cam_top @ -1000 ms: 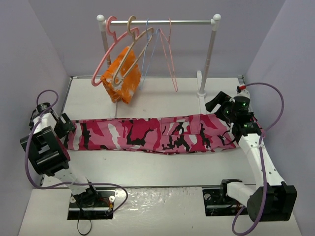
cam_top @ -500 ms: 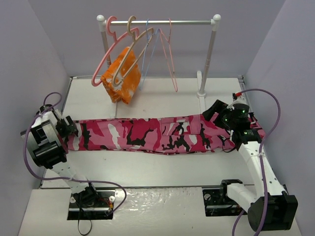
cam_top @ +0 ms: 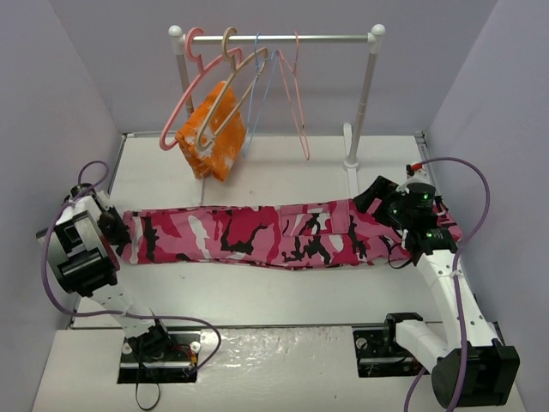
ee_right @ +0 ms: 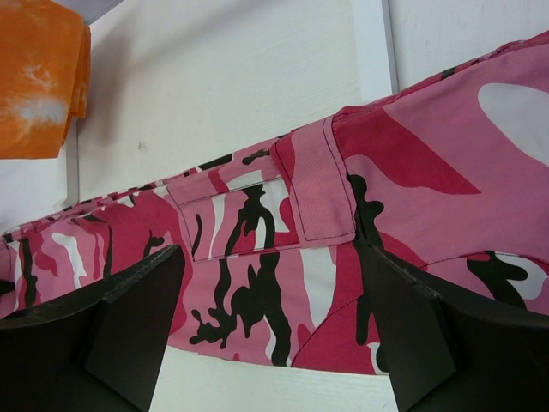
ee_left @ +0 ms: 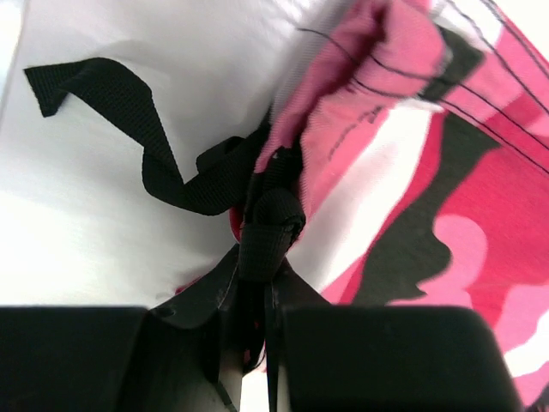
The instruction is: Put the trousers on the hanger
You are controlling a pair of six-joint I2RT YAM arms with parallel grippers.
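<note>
**Top view:** trousers (cam_top: 283, 233) lie flat, stretched L-to-R across the tabletop (cam_top: 257, 176), narrow leg end on the L, wider end w/ pockets on the R. They are on the tabletop, not on the hanger (cam_top: 229, 43). The hanger is tan w/ a thick frame. It hangs by its hook on the rail (cam_top: 326, 38) at the back, well apart from the trousers. Next to it on the rail is a thick pink hanger (cam_top: 177, 107). An orange cloth (cam_top: 213, 129) hangs w/ these two; can't tell which one carries it. Thin wire hangers (cam_top: 302, 112) hang further R. The left hand (cam_top: 117, 228) is at the trousers' L end, the right hand (cam_top: 383, 196) over their R end.

**Left wrist:** left hand (ee_left: 257, 343) is closed, fingers nearly together. They pinch the trousers' (ee_left: 446, 197) end, w/ a bunched bit of black strap (ee_left: 137, 129) and pink fabric in the narrow gap. The rest of the strap trails up-L over the white tabletop.

**Right wrist:** right hand (ee_right: 273, 257) is spread wide w/ one finger at each side of the view, nothing gripped. The trousers (ee_right: 283, 223) run btwn the fingers, pocket flap (ee_right: 317, 189) near the middle. Can't tell if the tips touch the cloth. The orange cloth shows in the upper-L corner.
</note>
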